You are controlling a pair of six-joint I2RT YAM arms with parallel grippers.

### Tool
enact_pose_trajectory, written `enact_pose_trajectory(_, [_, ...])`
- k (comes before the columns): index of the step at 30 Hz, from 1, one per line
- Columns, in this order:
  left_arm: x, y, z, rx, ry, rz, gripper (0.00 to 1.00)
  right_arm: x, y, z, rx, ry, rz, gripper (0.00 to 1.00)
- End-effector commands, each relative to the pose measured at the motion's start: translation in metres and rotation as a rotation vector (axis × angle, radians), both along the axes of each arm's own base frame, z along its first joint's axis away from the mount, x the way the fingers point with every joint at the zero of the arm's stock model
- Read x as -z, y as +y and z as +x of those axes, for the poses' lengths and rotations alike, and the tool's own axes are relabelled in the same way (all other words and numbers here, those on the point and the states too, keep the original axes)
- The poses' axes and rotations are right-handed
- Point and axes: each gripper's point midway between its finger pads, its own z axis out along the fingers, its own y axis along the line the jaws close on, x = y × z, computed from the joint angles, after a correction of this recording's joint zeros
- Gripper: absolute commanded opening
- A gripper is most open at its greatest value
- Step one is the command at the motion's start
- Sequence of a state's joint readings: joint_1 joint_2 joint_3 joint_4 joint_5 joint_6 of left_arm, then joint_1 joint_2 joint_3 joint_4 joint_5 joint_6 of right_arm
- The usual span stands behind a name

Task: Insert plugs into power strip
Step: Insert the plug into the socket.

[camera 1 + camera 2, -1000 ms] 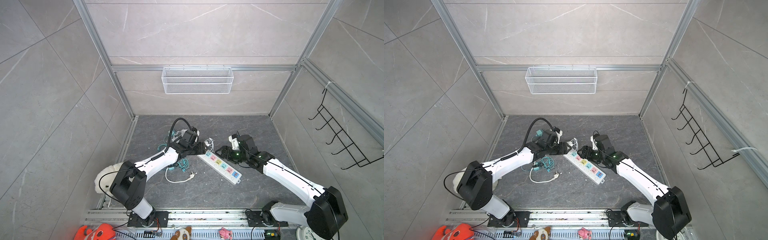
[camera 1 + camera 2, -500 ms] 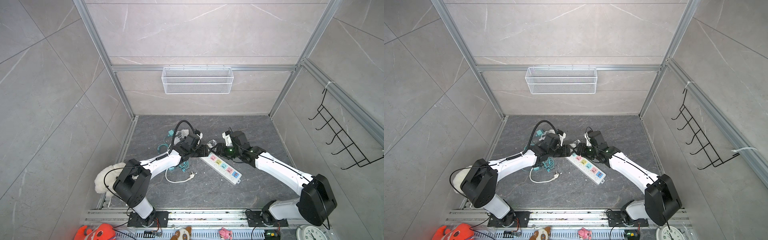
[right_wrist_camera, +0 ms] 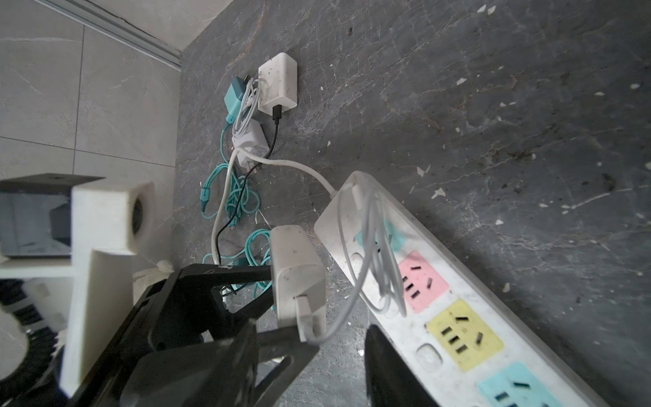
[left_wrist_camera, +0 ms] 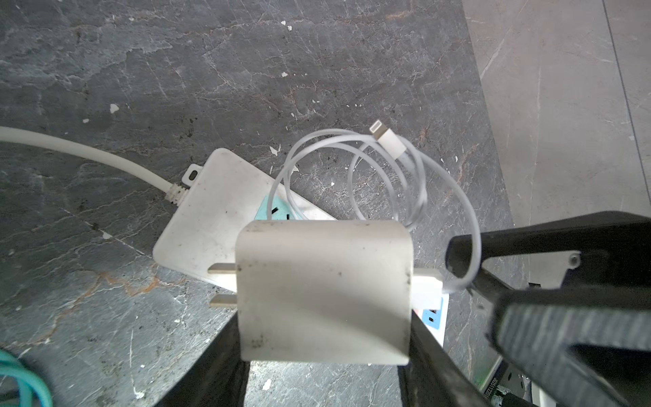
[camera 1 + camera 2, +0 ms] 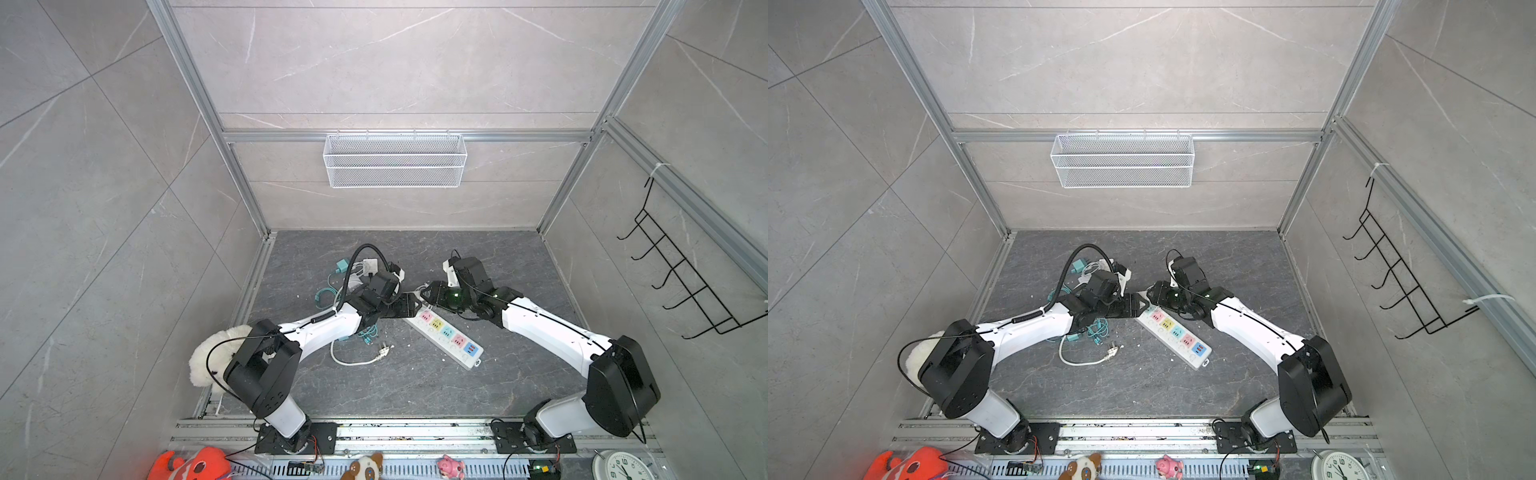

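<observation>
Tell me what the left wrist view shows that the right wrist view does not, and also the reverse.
Only the left wrist view: the two prongs of the white adapter that the left gripper holds.

Only the right wrist view: the other plugs lying on the floor, the teal cable tangle beside them, and the yellow socket.

Both: the held white adapter, its looped white cable, and the cord end of the power strip.
</observation>
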State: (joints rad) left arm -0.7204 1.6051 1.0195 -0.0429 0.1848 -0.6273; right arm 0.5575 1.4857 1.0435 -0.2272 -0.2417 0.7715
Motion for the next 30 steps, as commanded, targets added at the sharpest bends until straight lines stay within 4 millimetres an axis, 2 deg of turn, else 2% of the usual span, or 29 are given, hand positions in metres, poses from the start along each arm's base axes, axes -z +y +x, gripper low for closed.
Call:
enact_pose_trajectory(1, [-0.031,-0.006,0.004,-0.002,-0.080,-0.060,0.22,-0.007,0.008,0.007,0.006,-0.023,0.008,0.52])
enact_pose_trajectory(12, [-0.036,-0.007,0.002,-0.001,-0.097,-0.065,0.21,-0.002,0.025,0.013,-0.005,-0.018,0.020,0.51])
enact_pose_trajectory(30, [-0.052,-0.013,0.005,-0.005,-0.150,-0.112,0.20,0.014,0.039,0.007,-0.025,0.029,0.066,0.47])
